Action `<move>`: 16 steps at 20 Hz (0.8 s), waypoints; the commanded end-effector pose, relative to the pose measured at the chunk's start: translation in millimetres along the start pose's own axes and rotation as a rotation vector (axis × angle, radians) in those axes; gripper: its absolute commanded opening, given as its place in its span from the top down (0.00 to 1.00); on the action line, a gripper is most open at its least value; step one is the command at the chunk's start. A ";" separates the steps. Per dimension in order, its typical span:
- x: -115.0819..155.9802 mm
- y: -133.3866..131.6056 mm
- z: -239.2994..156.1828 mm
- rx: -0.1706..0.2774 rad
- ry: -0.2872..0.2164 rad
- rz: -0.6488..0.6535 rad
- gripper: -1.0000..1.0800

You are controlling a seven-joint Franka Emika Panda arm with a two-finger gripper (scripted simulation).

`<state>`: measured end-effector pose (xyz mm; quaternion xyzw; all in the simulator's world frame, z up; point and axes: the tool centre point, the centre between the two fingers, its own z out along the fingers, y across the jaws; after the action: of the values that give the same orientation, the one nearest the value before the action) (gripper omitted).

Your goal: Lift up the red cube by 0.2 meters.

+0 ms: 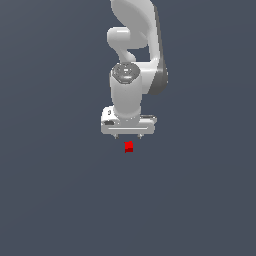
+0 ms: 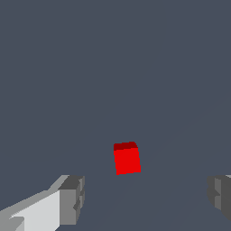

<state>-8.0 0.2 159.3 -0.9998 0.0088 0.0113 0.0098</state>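
White and grey, the Panda arm (image 1: 135,55) fills the upper middle of the exterior view, coming in from twelve o'clock and folding down so that its last links stand nearly vertical over the dark grey floor (image 1: 55,200). Its wrist ends in a broad white hand body set crosswise, with the gripper (image 1: 129,136) pointing straight down beneath it. Only two short finger stubs show under that body in the exterior view. In the wrist view the fingers (image 2: 72,198) are spread wide, one grey pad at each side with bare floor between them, touching nothing. The red cube (image 1: 129,147) sits on the floor at six o'clock from the gripper, just beyond the fingertips in the exterior view. In the wrist view the cube (image 2: 127,158) lies ahead of the gap, roughly centred between the pads, apart from both.
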 end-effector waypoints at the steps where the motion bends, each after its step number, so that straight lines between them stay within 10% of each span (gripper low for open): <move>1: 0.0 0.0 0.0 0.000 0.000 0.000 0.04; 16: -14.1 -1.4 60.1 -0.008 0.009 -0.058 0.04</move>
<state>-20.3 2.6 110.9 -0.9998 -0.0150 0.0069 0.0065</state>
